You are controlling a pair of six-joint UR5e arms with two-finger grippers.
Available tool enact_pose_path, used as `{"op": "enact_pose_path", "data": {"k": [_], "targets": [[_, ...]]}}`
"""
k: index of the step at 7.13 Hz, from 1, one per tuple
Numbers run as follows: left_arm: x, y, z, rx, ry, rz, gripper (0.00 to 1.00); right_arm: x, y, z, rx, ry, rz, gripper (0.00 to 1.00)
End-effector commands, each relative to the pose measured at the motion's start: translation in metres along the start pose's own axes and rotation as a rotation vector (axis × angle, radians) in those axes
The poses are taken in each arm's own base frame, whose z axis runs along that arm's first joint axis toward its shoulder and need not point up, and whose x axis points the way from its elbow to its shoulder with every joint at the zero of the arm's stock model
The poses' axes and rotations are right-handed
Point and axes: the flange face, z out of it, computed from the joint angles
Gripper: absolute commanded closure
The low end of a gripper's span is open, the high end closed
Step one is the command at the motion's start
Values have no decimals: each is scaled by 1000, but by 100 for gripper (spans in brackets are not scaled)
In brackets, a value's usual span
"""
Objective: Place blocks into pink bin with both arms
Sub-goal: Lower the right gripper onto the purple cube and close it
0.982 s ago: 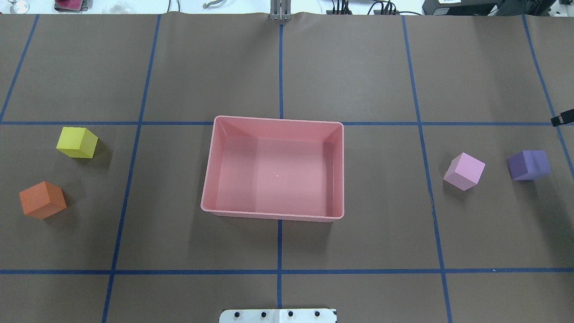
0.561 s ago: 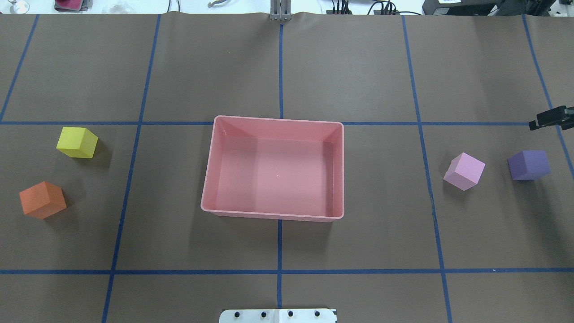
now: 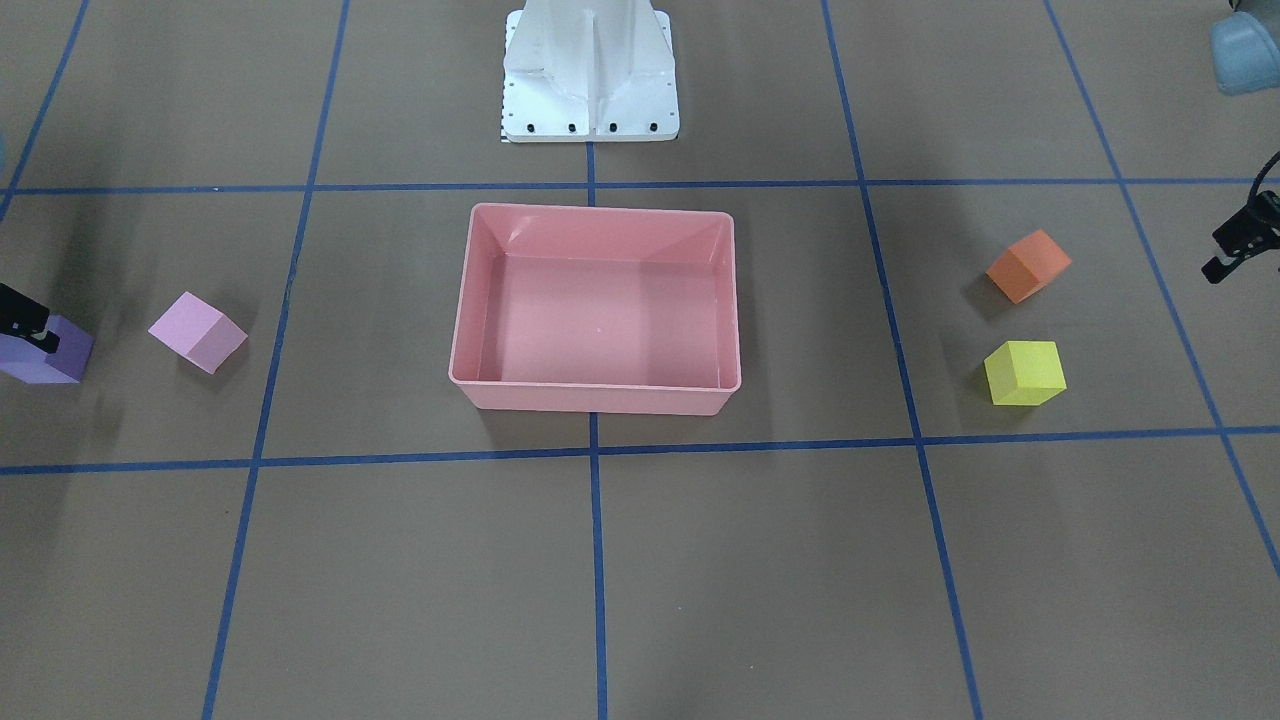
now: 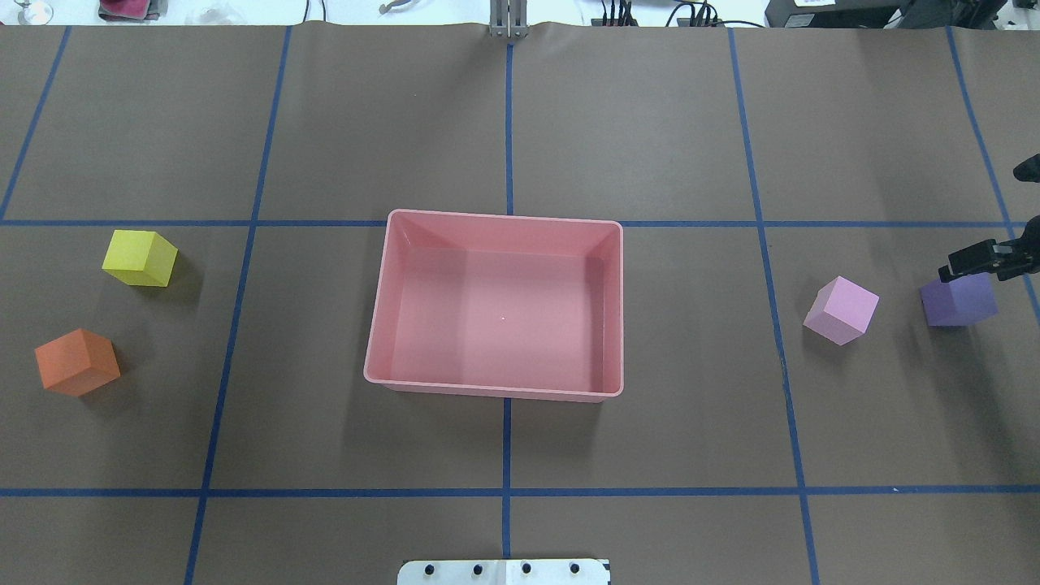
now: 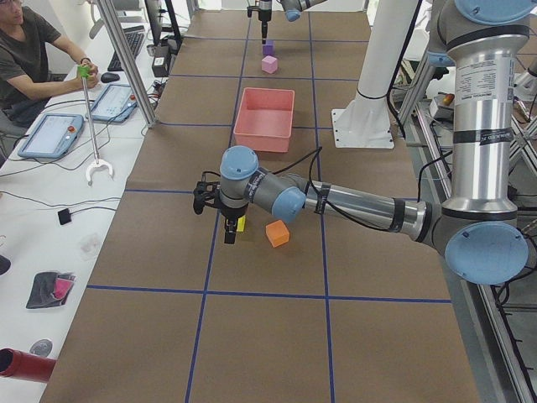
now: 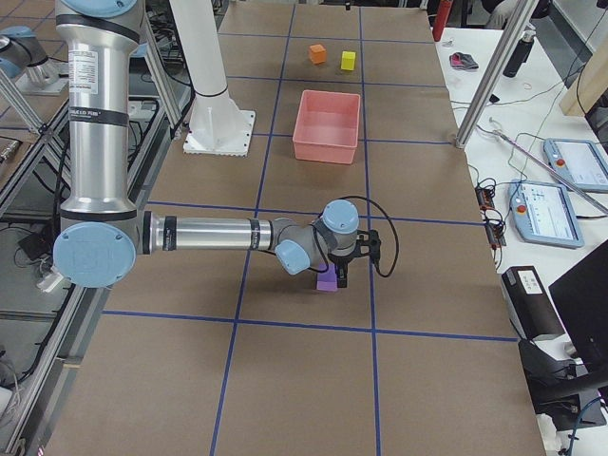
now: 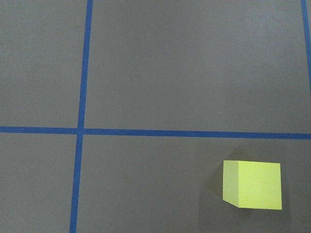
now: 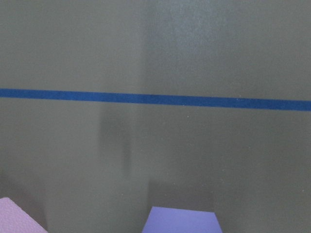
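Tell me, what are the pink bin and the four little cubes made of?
The pink bin looks like smooth moulded plastic: thin rim, rounded corners, a faint sheen on its walls. The yellow block, orange block, light pink block and purple block look matte, with flat colour and no shine; foam or painted wood perhaps, the pictures cannot settle which.

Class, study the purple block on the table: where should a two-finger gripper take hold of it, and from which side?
Likely best: come straight down from above and close on two opposite side faces of the purple block. It is a cube sitting flat, and the light pink block stands apart.
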Motion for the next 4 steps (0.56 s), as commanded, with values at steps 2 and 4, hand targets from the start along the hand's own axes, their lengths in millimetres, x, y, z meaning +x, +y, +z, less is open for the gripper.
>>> {"op": "enact_pose_path", "data": {"k": [2, 4], "targets": [[0, 1, 0, 0, 0, 0, 0, 0, 10, 19, -22, 40, -11, 2], [0, 1, 4, -9, -2, -9, 0, -1, 11, 20, -27, 36, 18, 99]]}}
